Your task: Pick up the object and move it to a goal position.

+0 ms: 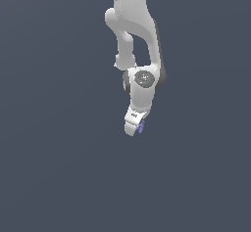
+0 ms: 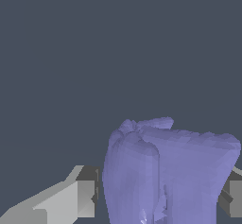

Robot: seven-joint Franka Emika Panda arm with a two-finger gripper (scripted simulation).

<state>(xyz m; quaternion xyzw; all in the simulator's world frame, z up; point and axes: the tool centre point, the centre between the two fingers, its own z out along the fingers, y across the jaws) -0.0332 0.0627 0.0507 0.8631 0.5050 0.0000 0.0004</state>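
In the exterior view, the white arm (image 1: 135, 35) reaches down from the top of the frame against a plain dark grey-blue ground. Its pincer (image 1: 136, 128) points downward, tilted a little. The object (image 1: 141, 127), a tiny lavender-blue block, shows at the pincer's tip, on the side toward the exterior view's right, touching the finger.

In the wrist view, the object (image 2: 170, 176) looms large, its faces ridged and faceted. It sits between the two grey fingers (image 2: 71, 202); one touches it on one side, the other shows just at its far edge. The pincer's fingers stand wide apart, with the object between them.
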